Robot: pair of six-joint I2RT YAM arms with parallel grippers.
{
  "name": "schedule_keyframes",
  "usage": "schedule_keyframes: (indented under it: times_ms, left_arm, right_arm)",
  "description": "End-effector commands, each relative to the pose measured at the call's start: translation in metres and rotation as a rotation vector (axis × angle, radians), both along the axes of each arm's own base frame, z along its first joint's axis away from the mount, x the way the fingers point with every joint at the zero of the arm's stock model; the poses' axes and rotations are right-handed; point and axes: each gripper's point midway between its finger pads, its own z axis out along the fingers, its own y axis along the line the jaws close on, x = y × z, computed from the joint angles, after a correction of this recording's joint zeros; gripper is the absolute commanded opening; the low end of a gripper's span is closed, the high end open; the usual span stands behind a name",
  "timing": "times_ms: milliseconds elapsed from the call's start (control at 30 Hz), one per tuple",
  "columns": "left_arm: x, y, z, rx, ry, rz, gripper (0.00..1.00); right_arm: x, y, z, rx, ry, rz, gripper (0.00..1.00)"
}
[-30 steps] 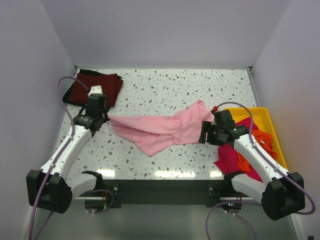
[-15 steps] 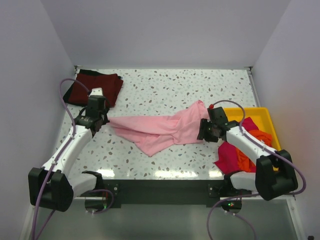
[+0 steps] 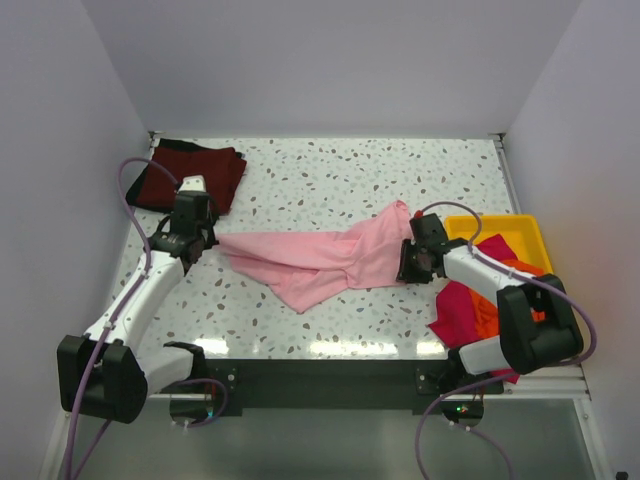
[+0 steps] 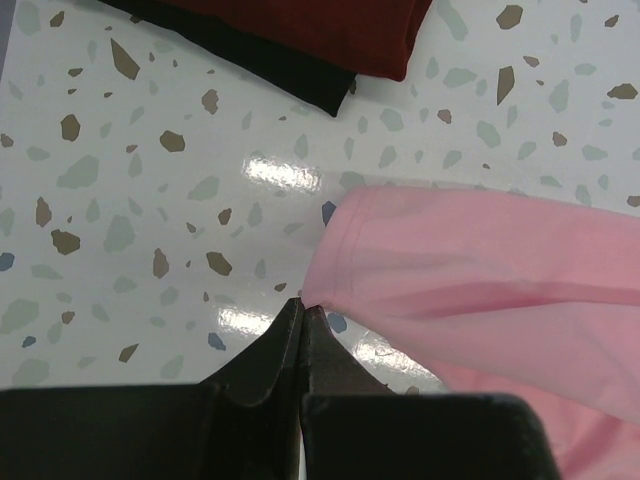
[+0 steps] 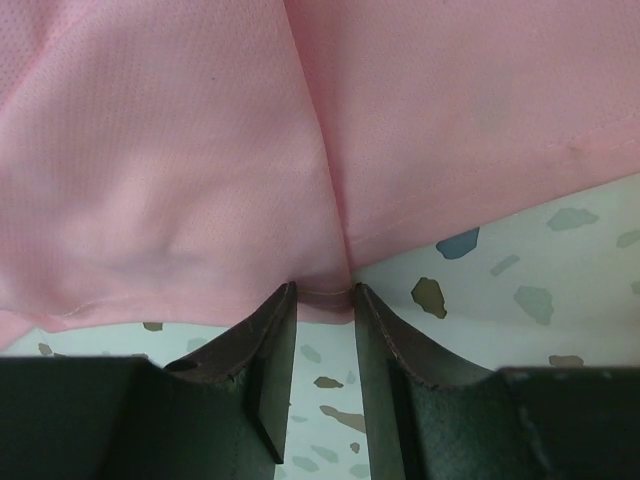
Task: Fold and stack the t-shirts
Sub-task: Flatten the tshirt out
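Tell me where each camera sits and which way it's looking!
Top external: above and behind the arms, looking down on the speckled table; both arms show, bases nearest.
Left wrist: on the left arm's wrist, looking down past the left gripper, shut on a corner of the pink t-shirt; only its fingers show.
Right wrist: on the right arm's wrist, looking down at the same shirt's hem between the parted fingers of the right gripper.
Shared: all three see the pink t-shirt; top and left wrist both see the maroon t-shirt.

L jaws shut; R jaws slightly apart; only the right wrist low.
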Motion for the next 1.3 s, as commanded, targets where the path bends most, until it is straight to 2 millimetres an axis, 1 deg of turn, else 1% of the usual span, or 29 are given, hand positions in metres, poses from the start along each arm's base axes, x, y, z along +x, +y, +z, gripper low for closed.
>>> schedule_keyframes:
  times_ms: [0,167,367,567,800,900,933,1000,1033,1167,1267]
  left_arm:
    - [0.007,0.001,0.01,0.002,-0.05,-0.015,0.0]
    - [0.007,0.001,0.01,0.001,-0.051,-0.015,0.0]
    - [0.008,0.0,0.01,-0.002,-0.053,-0.021,0.0]
    - [0.007,0.0,0.01,-0.004,-0.051,-0.023,0.0]
    - [0.007,-0.001,0.011,-0.005,-0.053,-0.027,0.0]
    - [0.007,0.0,0.011,-0.005,-0.055,-0.025,0.0]
    - [0.007,0.0,0.01,-0.003,-0.052,-0.024,0.0]
    - [0.006,0.0,0.009,-0.003,-0.052,-0.026,0.0]
    - [0.006,-0.001,0.009,-0.007,-0.053,-0.031,0.0]
    - [0.01,-0.004,0.011,-0.017,-0.057,-0.04,0.0]
    - [0.01,-0.005,0.011,-0.022,-0.059,-0.048,0.0]
  right_arm:
    - [0.006,-0.005,-0.001,-0.026,-0.03,-0.011,0.33]
    - [-0.005,-0.011,-0.008,-0.049,0.013,-0.016,0.31]
    - [-0.017,-0.015,-0.008,-0.049,0.011,-0.027,0.32]
    - [-0.021,-0.011,-0.009,-0.025,0.014,-0.023,0.33]
    - [-0.015,-0.009,-0.017,-0.025,0.015,-0.004,0.33]
    - [-0.014,-0.008,-0.021,-0.023,0.025,0.0,0.24]
    - [-0.014,-0.007,-0.021,-0.022,0.026,0.001,0.17]
    - [-0.015,-0.007,-0.02,-0.025,0.031,0.005,0.09]
    - [-0.018,-0.008,-0.019,-0.029,0.041,0.007,0.0]
    - [-0.019,-0.006,-0.003,-0.006,0.021,0.016,0.0]
    - [-0.012,-0.005,0.022,0.003,-0.037,0.018,0.0]
